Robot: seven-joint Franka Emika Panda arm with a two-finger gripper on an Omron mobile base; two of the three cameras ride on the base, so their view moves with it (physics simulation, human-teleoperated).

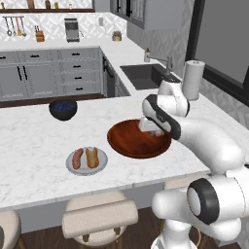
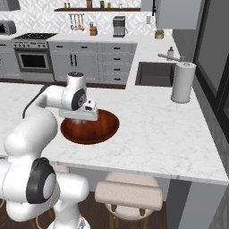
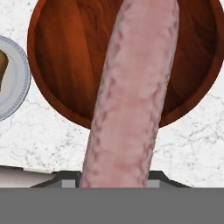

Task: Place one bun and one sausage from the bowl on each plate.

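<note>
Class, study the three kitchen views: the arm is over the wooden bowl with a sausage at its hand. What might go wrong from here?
1. The sausage sticks far out past the gripper; it may swing or slip during the carry.
2. The plate beside the bowl already holds a sausage and bun; dropping this one there would double up.
</note>
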